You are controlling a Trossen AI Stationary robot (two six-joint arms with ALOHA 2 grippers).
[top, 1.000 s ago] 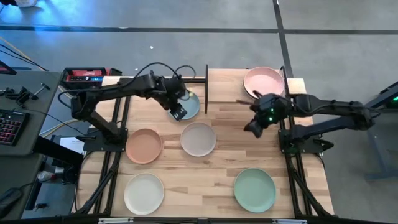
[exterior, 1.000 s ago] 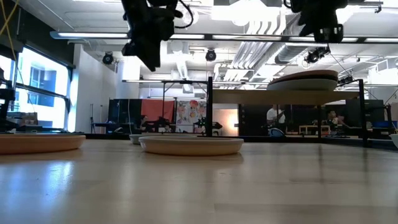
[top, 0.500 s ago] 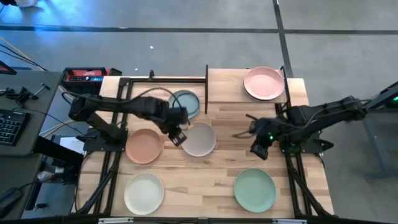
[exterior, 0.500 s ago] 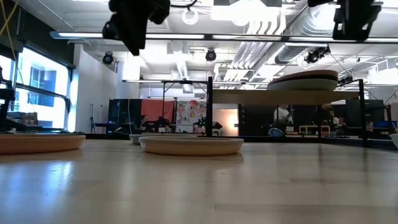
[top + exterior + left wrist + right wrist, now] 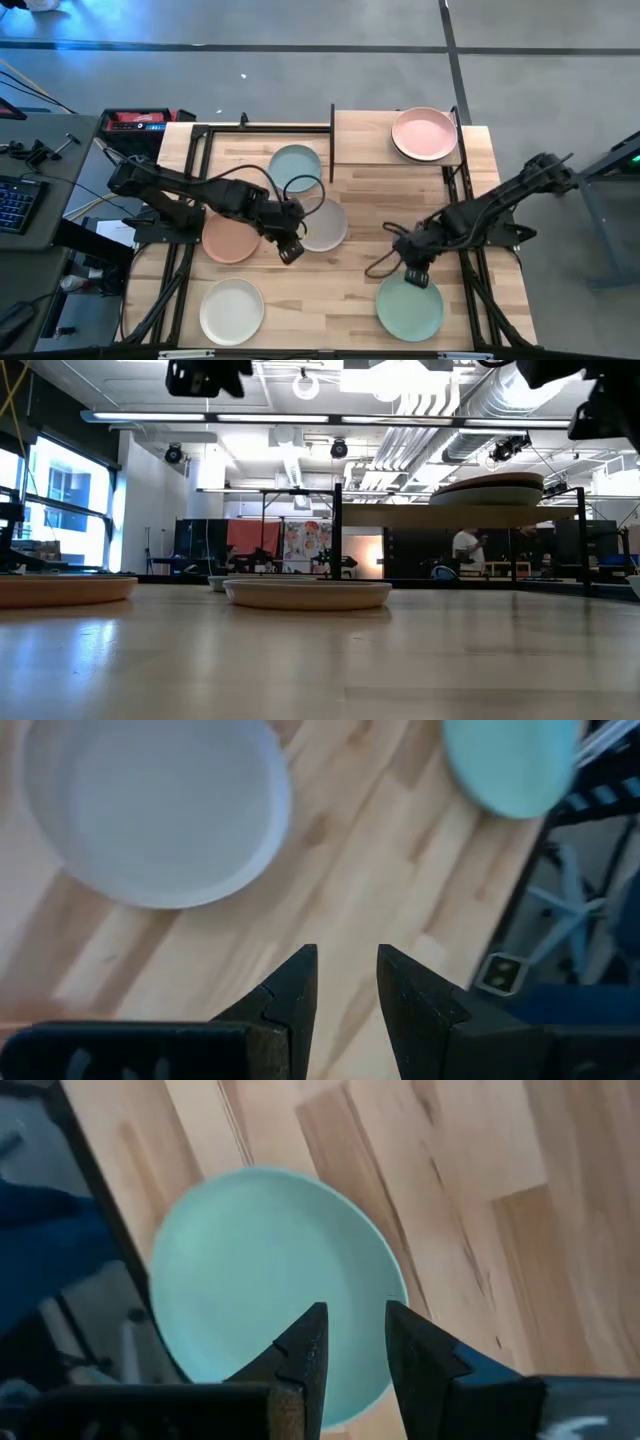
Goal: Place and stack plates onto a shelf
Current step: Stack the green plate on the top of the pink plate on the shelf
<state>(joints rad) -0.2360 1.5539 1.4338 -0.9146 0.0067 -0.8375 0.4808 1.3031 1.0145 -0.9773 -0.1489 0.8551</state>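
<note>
- Right, your left gripper (image 5: 290, 250) hangs over the bench (image 5: 350, 290), just past the near edge of the beige-grey plate (image 5: 322, 224). Its wrist view shows the fingers (image 5: 290, 995) a narrow gap apart with nothing between them.
- Your right gripper (image 5: 415, 272) sits above the far edge of the mint green plate (image 5: 409, 305). The jaws are slightly parted and empty; the plate fills its wrist view beyond them, so it looks lined up for a rim pick.
- The shelf (image 5: 370, 140) stands at the far side of the bench. Only the pink plate (image 5: 424, 133) and a pale one under it are on it, at its right end, which leaves the left end free for a second stack.
- Other plates lie flat on the bench: light blue plate (image 5: 296, 167) by the shelf's left post, terracotta plate (image 5: 230, 236) beside the left arm, cream plate (image 5: 231, 311) near the front left.
- Most plates are spread apart, likely so their rims are reachable without nudging a neighbour.
- Judgement: early in the task, two of the seven visible plates shelved.
- Watch the shallow rims. A pinch on a flat plate needs the lower finger under the edge, or it may slip.
- The low view shows the pink plate sitting on another plate on the shelf.
</note>
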